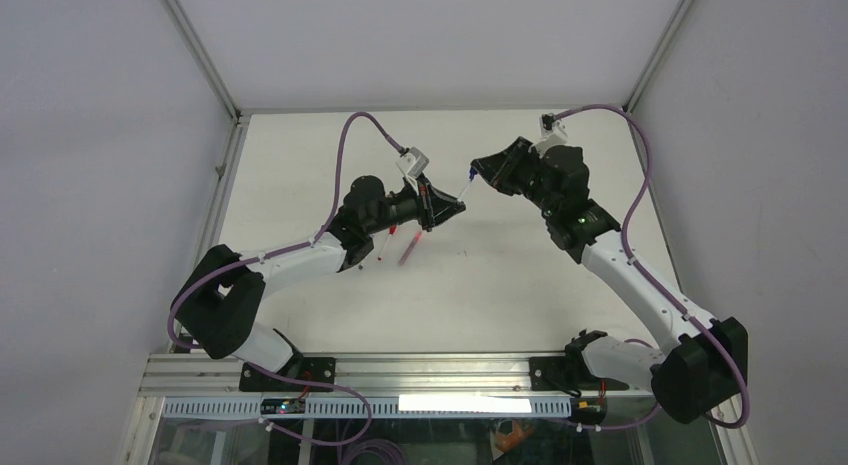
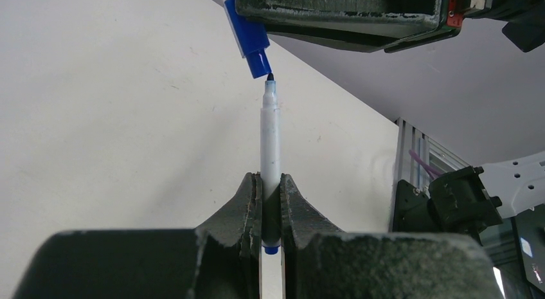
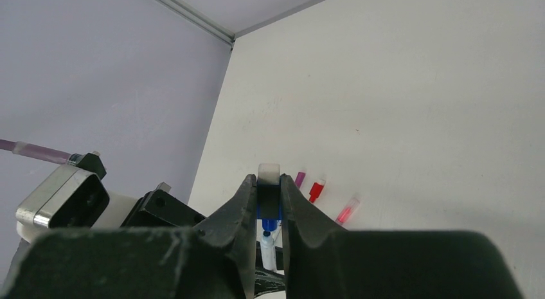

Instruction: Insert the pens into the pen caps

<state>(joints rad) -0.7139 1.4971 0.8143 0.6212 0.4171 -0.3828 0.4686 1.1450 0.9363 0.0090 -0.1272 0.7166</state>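
Both clamped – left gripper on blue pen, right gripper on blue cap | left wrist view: pen axis 6-to-12 | cap mouth at 11 of nib – just beside it.

Two robot arms bolted to a silver rail, the left arm left of the rail's middle and the right arm right of it, each with white links, bulky black joint housings, a looping purple cable and scuffed black fingers.
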